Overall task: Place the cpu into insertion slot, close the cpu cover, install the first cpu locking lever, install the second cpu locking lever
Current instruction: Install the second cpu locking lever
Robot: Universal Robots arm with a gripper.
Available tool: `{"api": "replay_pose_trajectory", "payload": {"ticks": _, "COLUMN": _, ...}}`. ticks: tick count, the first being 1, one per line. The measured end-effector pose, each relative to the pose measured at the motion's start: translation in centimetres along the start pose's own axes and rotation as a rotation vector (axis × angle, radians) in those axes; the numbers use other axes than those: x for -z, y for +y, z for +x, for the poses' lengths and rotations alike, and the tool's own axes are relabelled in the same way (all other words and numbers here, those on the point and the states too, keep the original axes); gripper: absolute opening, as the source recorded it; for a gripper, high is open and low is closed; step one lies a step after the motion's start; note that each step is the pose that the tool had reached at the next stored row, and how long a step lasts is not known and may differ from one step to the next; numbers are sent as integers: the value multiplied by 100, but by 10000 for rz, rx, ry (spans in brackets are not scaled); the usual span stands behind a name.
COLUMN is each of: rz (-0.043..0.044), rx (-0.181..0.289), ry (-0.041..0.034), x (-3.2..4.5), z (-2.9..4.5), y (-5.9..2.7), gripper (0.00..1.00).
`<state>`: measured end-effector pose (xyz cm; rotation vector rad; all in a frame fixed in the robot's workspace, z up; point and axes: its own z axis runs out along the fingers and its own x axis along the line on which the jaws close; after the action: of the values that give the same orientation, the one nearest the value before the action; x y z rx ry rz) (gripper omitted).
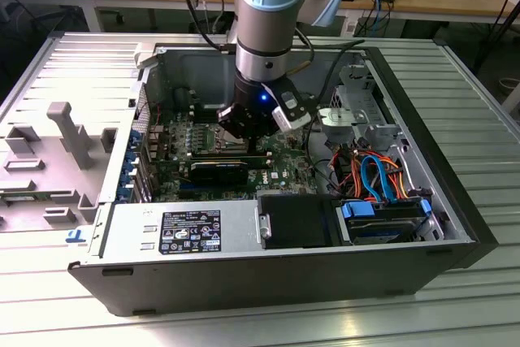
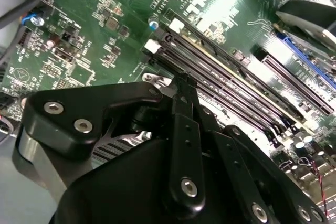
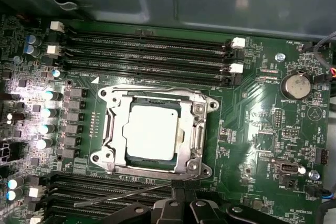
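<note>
The cpu (image 3: 153, 131), a dull silver square, lies flat in the insertion slot (image 3: 107, 129) on the green motherboard. The cpu cover (image 3: 197, 128), a silver frame, is down around it, and the chip shows through its window. A thin metal locking lever (image 3: 121, 195) stands off the socket at a slant, its free end reaching over the memory slots, away from the tips of my gripper (image 3: 178, 187). The black fingers (image 2: 181, 103) are shut together, just above the board beside the long memory slots. In the exterior view my gripper (image 1: 244, 129) hangs low inside the open computer case, over the socket (image 1: 221, 145).
Long black memory slots (image 3: 147, 51) flank the socket on two sides. A coin battery (image 3: 295, 85) sits on the board. The case (image 1: 455, 201) holds a power supply (image 1: 183, 229), a drive bay (image 1: 382, 221) and a bundle of orange and blue cables (image 1: 370, 172).
</note>
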<state>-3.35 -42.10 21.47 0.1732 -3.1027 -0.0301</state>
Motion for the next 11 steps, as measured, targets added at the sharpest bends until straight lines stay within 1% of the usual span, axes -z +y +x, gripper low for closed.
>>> {"api": "replay_pose_trajectory", "payload": {"ticks": 2, "rz": -1, "rx": 1, "ry": 0, "x": 0, "z": 3, "y": -17, "gripper": 11}}
{"api": "replay_pose_trajectory", "payload": {"ticks": 4, "rz": -41, "rx": -2, "ry": -6, "x": 0, "z": 23, "y": -44, "gripper": 11}}
{"api": "replay_pose_trajectory", "payload": {"ticks": 5, "rz": -89, "rx": 3, "ry": -16, "x": 0, "z": 45, "y": -45, "gripper": 11}}
{"api": "replay_pose_trajectory", "payload": {"ticks": 7, "rz": -146, "rx": 5, "ry": -25, "x": 0, "z": 69, "y": -43, "gripper": 11}}
{"api": "replay_pose_trajectory", "payload": {"ticks": 8, "rz": -189, "rx": 6, "ry": -35, "x": 1, "z": 77, "y": -42, "gripper": 11}}
{"api": "replay_pose_trajectory", "payload": {"ticks": 9, "rz": -251, "rx": 9, "ry": -48, "x": 6, "z": 79, "y": -40, "gripper": 11}}
{"api": "replay_pose_trajectory", "payload": {"ticks": 10, "rz": -381, "rx": 13, "ry": -76, "x": 22, "z": 90, "y": -40, "gripper": 11}}
{"api": "replay_pose_trajectory", "payload": {"ticks": 11, "rz": -535, "rx": 18, "ry": -105, "x": 32, "z": 103, "y": -39, "gripper": 11}}
